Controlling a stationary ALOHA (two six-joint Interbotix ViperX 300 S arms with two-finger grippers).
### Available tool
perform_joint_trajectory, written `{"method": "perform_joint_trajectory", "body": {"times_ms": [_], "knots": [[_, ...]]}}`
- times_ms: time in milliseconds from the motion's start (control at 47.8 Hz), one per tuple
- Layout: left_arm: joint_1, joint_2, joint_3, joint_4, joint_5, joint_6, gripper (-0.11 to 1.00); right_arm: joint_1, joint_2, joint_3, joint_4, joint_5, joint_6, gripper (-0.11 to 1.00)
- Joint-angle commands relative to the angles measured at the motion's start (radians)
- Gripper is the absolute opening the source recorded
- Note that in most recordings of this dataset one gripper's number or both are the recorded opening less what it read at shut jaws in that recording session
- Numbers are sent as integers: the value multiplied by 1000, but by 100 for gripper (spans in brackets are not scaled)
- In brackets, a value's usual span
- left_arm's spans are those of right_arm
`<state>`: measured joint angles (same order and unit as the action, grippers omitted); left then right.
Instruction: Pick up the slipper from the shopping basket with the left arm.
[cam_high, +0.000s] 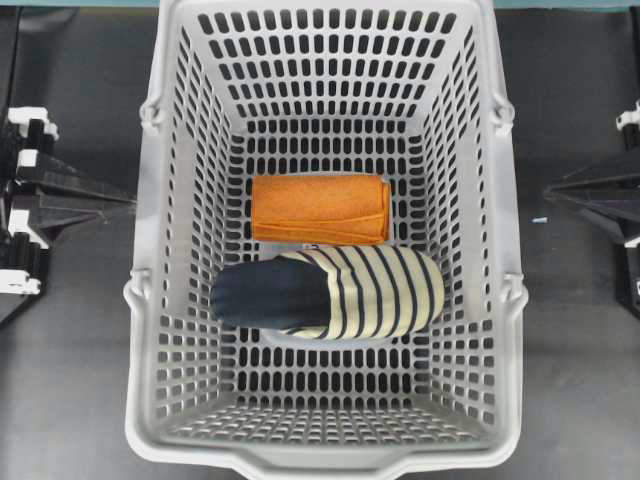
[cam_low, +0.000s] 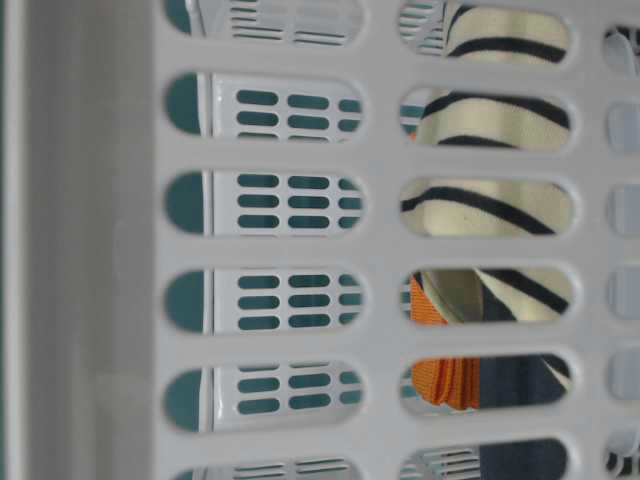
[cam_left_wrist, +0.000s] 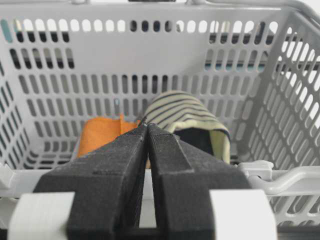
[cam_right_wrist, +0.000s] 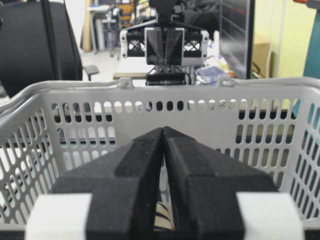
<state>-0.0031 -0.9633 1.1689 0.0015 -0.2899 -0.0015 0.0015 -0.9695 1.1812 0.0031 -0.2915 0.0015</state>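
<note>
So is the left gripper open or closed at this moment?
Shut. In the left wrist view the left gripper has its two black fingers pressed together, holding nothing, outside the shopping basket.

A folded orange cloth (cam_high: 320, 209) with a terry-like surface lies flat, its long side going left to right in the overhead view. Its folded layers show as thin edges along the near side and at the right end. In the table-level view only a small orange part (cam_low: 447, 381) of it is seen through the slots. In the left wrist view the same cloth (cam_left_wrist: 102, 136) appears low at the left. The dark grey worktop (cam_high: 70, 340) is matte. A small pale blue mark (cam_high: 540, 219) lies on it at the right.
</note>
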Motion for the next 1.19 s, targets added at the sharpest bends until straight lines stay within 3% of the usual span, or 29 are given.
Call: {"method": "perform_joint_trajectory", "body": {"times_ms": [0, 63, 146, 418, 921, 1025, 1172], "knots": [[-9, 6, -83, 44, 61, -25, 6, 3, 8, -17, 2, -6, 3, 0], [-11, 25, -137, 44, 143, -37, 1, 3, 2, -14, 2, 2, 5, 6], [-12, 55, -221, 44, 278, -49, 0, 3, -11, -17, 2, 20, 6, 0], [-54, 284, -541, 44, 655, -52, 0, 3, -58, -20, 2, 97, 6, 0], [-67, 799, -974, 44, 968, -51, 1, 3, -91, -15, 2, 129, 8, 0], [-77, 894, -1058, 44, 1054, -52, 15, 3, -95, -15, 2, 132, 6, 0], [-95, 1008, -1154, 44, 1131, -57, 59, 3, -98, -12, 2, 133, 6, 0]]}}
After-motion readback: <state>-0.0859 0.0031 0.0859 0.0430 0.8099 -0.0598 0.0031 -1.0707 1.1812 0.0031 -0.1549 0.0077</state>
